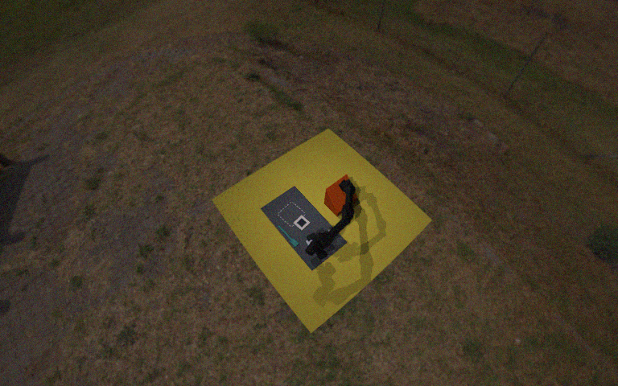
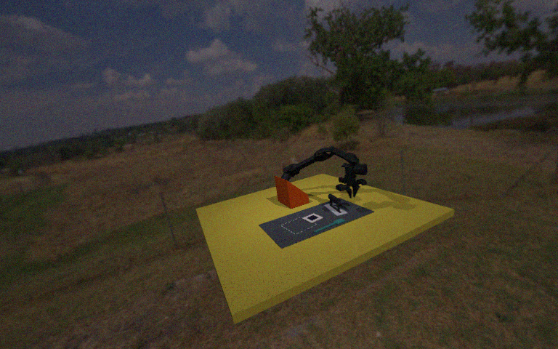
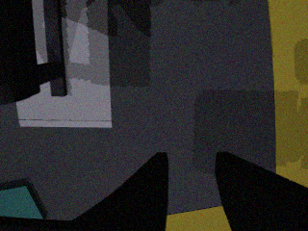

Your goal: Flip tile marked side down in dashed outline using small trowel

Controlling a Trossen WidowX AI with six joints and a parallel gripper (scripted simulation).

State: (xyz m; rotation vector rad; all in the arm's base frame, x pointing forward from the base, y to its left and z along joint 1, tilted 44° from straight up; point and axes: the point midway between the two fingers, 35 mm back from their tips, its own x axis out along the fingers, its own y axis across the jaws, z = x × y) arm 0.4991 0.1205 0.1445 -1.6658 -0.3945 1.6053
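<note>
Your gripper (image 2: 351,190) hung above the mat's (image 2: 288,236) right end, fingers slightly parted, gripping nothing. The pale trowel (image 2: 329,225) lay flat on the mat's right end, beside the tile (image 2: 312,218).

Location: open outdoor field at dusk. Dry, patchy grass (image 1: 136,273) surrounds the work area on all sides. The exterior view shows a dark cloudy sky (image 2: 123,61), a tree (image 2: 354,53), and a line of bushes (image 2: 263,110) on sloping ground. A thin wire fence post (image 2: 166,214) stands nearby. A flat yellow surface (image 2: 255,263) lies directly on the grass
</note>
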